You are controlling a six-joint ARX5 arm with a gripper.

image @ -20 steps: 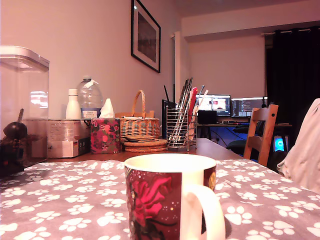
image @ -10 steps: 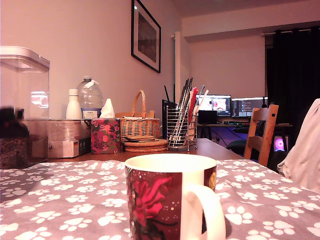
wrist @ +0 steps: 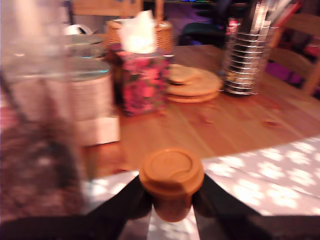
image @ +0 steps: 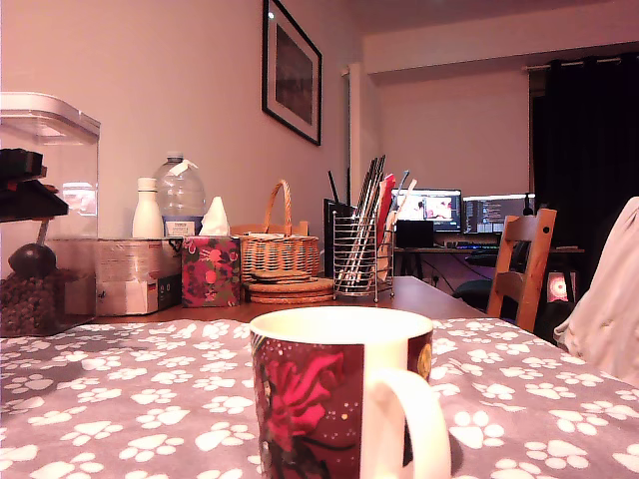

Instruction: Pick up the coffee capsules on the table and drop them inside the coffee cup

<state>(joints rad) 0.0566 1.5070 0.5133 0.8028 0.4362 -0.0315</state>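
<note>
Wrist view shows our end effector [wrist: 171, 197] clenched on the coffee capsule [wrist: 171, 180], its two dark fingers [wrist: 131, 200] pressing the tapered body just under the wide flat rim, with the capsule held clear above the tabletop [wrist: 240, 125]. We judge the grip the main risk: the pod narrows downward and only its sides are pinched, so a quick swing could let it slip or tilt out. In the exterior view the arm is only a dark shape at the far edge, well apart from the coffee cup [image: 339, 394], so a long carry lies ahead. Beside the end effector stand a clear container [image: 50, 210] and a floral tissue box [wrist: 143, 82], which a careless sweep could clip. Releasing off-centre could bounce the capsule off the cup's rim.
</note>
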